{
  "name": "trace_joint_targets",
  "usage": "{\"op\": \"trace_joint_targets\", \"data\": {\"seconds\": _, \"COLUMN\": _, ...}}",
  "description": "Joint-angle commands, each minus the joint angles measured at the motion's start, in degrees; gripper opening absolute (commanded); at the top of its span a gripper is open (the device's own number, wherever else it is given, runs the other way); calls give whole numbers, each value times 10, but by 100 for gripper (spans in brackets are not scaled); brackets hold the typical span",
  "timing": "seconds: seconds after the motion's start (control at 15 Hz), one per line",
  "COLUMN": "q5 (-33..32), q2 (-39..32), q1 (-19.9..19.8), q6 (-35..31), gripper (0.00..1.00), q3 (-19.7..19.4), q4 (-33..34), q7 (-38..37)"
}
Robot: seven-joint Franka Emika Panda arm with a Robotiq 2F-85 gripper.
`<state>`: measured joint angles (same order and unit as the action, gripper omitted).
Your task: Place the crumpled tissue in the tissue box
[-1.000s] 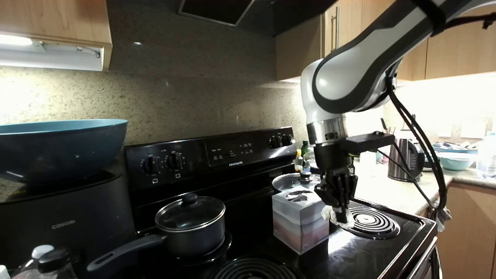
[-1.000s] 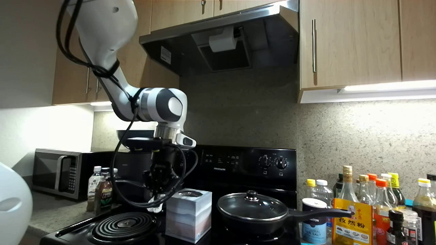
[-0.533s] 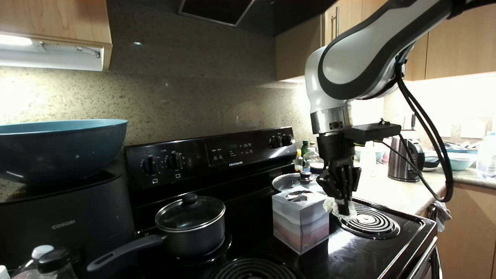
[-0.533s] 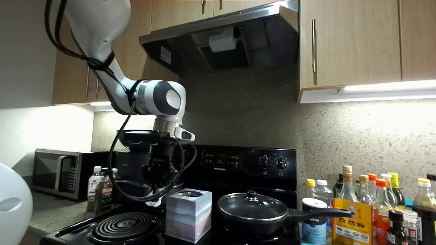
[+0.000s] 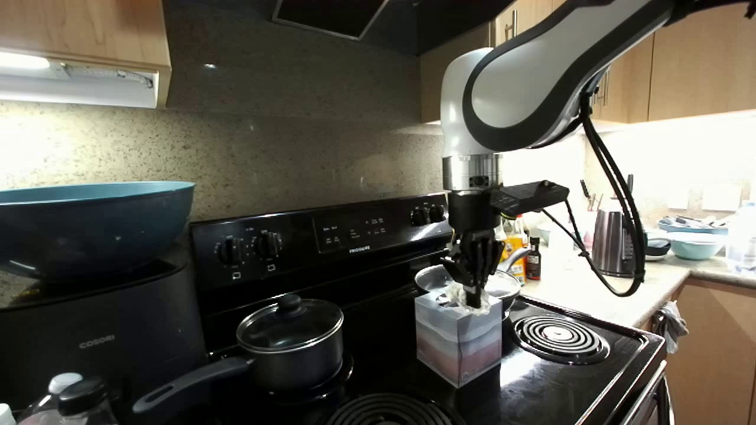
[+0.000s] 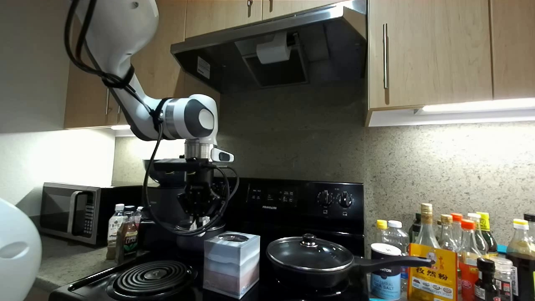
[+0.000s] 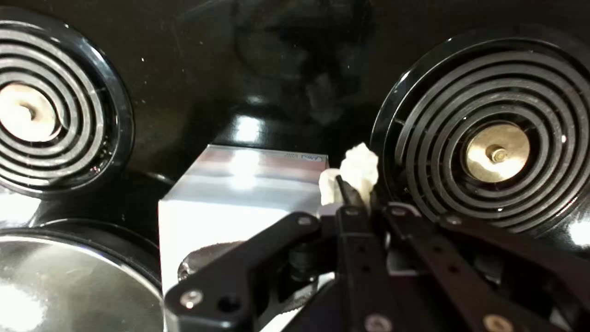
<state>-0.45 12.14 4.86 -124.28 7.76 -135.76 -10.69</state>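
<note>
In an exterior view, the hand (image 5: 474, 300), pointing straight down, pinches the crumpled tissue (image 5: 456, 293), which from here overlaps the top of the tissue box (image 5: 458, 342) on the glossy black surface (image 5: 546, 389). In an exterior view, the tissue appears raised beside the box, on the side away from the lidded frying pan (image 6: 309, 261). In the wrist view, it lies just past the box's edge, not over the dark opening (image 7: 203, 258). I'd judge this the carrying step; next seems a sideways shift over that opening, then lowering and letting go.
</note>
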Motion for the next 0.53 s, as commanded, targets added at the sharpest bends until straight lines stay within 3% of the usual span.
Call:
{"op": "trace_joint_targets", "data": {"seconds": 0.0, "q5": -43, "q2": -46, "q1": -3, "q6": -22, "gripper": 5, "q3": 10, "q4": 35, "q7": -30}}
{"op": "trace_joint_targets", "data": {"seconds": 0.47, "q5": -101, "q2": -96, "q1": -12, "q6": -78, "gripper": 5, "q3": -11, "q4": 81, "q7": -79}}
